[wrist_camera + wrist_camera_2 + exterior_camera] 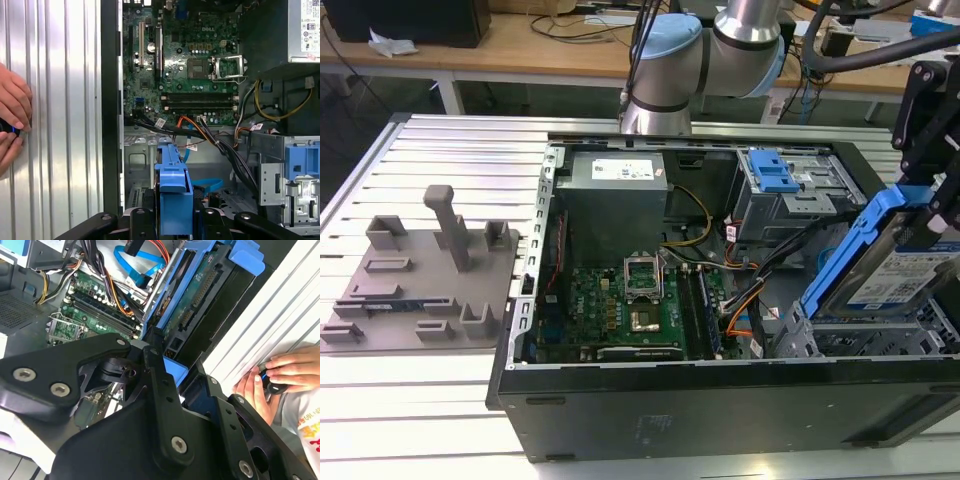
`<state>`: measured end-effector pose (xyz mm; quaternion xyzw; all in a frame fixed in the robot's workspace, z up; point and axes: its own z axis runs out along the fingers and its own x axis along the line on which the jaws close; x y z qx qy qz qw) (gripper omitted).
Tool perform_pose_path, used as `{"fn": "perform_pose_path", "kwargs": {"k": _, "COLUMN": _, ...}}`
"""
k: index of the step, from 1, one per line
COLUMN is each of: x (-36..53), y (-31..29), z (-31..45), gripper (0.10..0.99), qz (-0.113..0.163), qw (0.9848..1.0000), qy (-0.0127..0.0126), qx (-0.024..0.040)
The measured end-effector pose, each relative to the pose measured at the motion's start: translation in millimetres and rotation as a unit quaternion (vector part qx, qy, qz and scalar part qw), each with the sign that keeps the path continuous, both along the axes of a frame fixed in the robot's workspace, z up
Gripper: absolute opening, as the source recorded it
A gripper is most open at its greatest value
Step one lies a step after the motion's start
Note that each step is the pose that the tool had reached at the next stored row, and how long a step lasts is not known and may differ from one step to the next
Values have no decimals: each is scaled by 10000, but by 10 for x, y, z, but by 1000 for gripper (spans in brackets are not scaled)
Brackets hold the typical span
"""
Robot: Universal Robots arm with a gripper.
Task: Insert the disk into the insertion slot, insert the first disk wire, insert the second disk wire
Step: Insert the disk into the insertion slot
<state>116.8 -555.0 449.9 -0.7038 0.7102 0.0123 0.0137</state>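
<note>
Ribbed metal tabletop (450,150) carries an open computer case (720,410). Above one end of the case, the gripper (928,212) pinches the disk (905,275) by the upper end of its blue frame, fingers pressed onto both sides. The disk hangs tilted below the gripper, its lower end down at the open top of the insertion slot (880,338), not yet lying flat in it. Just past the slot run loose orange and black cables (745,305). Farther off are the green motherboard (630,300), a taller cage with a blue latch (775,180) and the grey power supply (615,175). Farthest from the gripper, a grey fixture plate (420,280) sits on the tabletop. In the first wrist view, a person's hands (12,112) rest on the ribs outside the case.
</note>
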Motion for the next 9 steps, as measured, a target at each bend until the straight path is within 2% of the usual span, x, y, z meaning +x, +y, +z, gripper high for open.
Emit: {"fn": "perform_pose_path", "kwargs": {"k": 9, "x": 1, "y": 0, "z": -141, "gripper": 365, "qz": 0, "qw": 10000, "qy": 0, "qx": 0}}
